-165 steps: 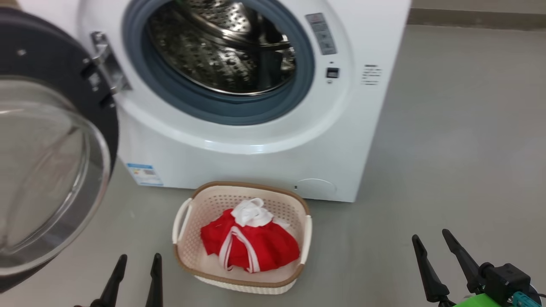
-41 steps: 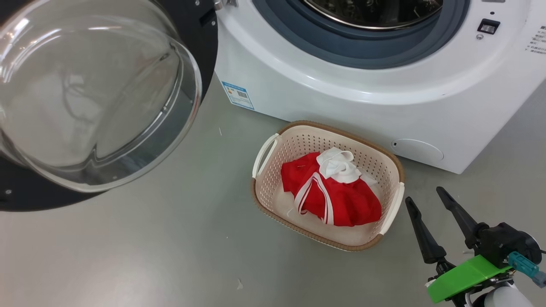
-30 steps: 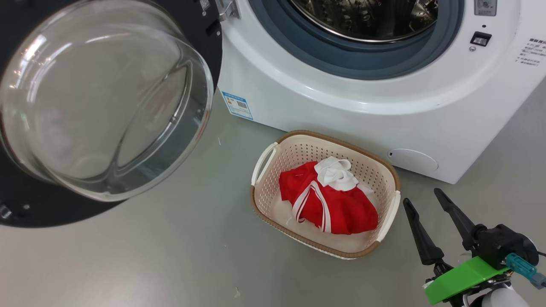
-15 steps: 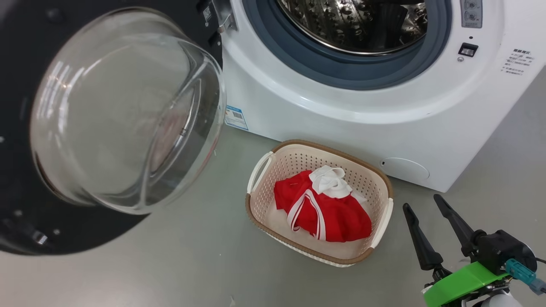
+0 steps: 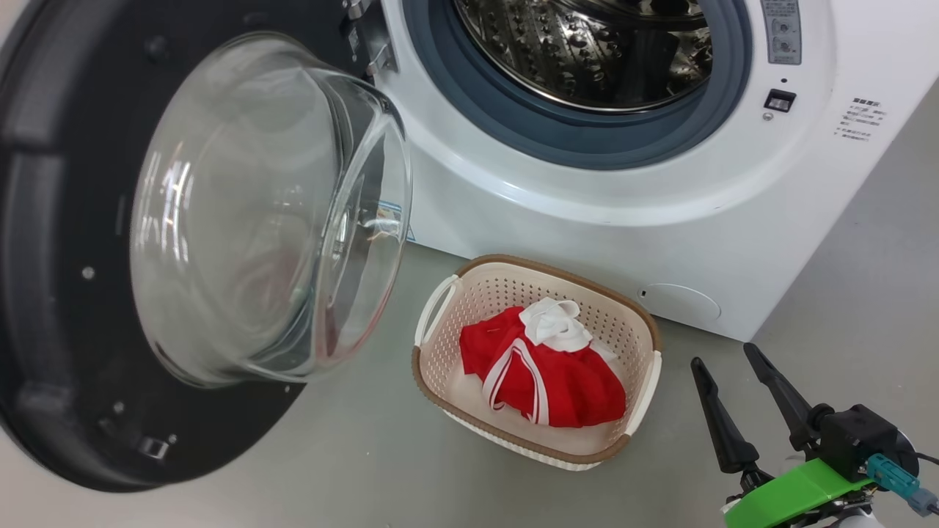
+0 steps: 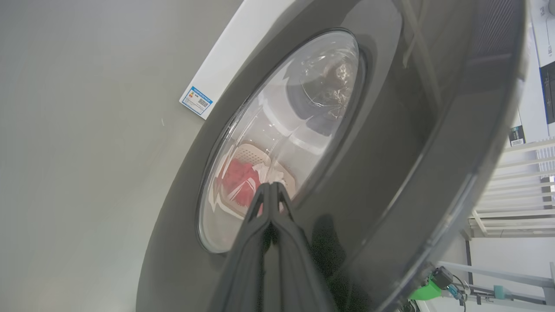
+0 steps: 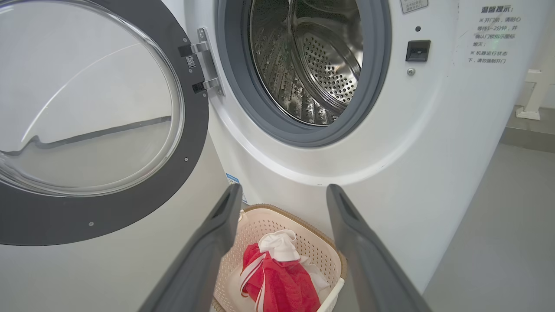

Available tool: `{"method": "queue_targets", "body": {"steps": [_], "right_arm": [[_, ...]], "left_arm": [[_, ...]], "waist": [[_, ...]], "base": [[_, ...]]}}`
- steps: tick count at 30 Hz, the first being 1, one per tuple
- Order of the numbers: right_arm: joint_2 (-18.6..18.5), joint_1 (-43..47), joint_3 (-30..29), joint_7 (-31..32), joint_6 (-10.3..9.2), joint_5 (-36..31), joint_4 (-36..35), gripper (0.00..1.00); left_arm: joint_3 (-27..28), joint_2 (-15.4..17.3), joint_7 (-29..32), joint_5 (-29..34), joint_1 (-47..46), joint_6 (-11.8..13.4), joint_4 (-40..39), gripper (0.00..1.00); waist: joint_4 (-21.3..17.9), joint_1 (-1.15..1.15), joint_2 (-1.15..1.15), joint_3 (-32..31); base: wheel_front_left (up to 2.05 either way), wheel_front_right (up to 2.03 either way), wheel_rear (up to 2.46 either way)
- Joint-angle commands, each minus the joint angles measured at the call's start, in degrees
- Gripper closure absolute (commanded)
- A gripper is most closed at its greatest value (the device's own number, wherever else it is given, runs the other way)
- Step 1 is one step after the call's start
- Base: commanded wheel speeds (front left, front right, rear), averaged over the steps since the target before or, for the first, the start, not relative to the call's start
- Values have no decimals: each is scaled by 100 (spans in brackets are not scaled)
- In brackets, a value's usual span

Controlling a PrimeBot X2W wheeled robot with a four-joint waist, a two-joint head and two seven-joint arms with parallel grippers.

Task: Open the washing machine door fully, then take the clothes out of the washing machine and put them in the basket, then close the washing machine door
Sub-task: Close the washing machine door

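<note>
My left pincer point(image 6: 269, 190) is shut, pointing at the outer face of the washing machine door point(image 5: 44, 220), which stands open; my right pincer point(image 5: 722, 358) hangs wide and empty near the basket point(image 5: 424, 370) holding the clothes point(image 5: 565, 381). Closed tips could skid on that glossy frame, leaving the door unlatched.

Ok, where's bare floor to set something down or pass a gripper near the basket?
Bare floor lies between the open door and the basket, and more runs right of the washing machine, ahead of the right gripper. It is crowded behind the basket, near the machine's front; the basket itself holds the clothes.
</note>
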Motion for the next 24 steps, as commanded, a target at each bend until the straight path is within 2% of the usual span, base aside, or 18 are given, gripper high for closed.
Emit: {"method": "queue_targets", "body": {"steps": [1, 14, 24], "right_arm": [[-43, 1, 89, -37, 36, -17, -158, 0], [71, 50, 11, -37, 36, -7, -183, 0], [80, 85, -16, -37, 36, -18, -217, 0]], "left_arm": [[80, 288, 104, -124, 53, -40, -297, 100], [-273, -48, 100, -760, 564, -40, -1665, 100], [-736, -525, -276, -856, 677, -40, -2464, 100]], "waist": [[-42, 0, 0, -23], [-525, 0, 0, -175], [-962, 0, 0, -241]], "base": [[0, 0, 0], [0, 0, 0], [0, 0, 0]]}}
